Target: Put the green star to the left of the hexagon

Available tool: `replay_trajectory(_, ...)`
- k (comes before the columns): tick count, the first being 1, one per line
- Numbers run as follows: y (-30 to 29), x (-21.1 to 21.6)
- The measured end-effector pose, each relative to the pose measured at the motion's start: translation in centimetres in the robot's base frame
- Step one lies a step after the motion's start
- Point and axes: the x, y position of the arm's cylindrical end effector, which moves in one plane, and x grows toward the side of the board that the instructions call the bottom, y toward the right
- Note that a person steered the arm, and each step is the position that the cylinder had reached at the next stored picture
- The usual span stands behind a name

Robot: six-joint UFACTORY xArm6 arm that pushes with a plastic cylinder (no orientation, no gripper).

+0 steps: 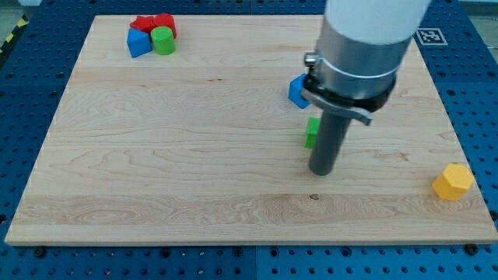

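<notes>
One dark rod tip (321, 171) stood clear of a mostly hidden green block (311, 133); fingerless, it held nothing. Pushed off-centre, the block might slip before reaching the yellow hexagon (453, 181).

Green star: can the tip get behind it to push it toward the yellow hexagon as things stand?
Probably yes. My tip sits just in front of the green star, slightly to its right; bare board lies on the star's left, and toward the yellow hexagon.
</notes>
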Motion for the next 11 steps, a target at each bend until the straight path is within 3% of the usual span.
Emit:
replay_trajectory(1,-4.6,-1.0)
replay_trajectory(2,-5.4,-2.3)
replay_trajectory(3,-1.5,-1.4)
replay_trajectory(5,7.7,7.8)
replay_trajectory(6,3.8,8.4)
replay_trajectory(7,-4.0,7.0)
replay_trajectory(8,-7.8,3.3)
replay_trajectory(11,-5.2,-8.1)
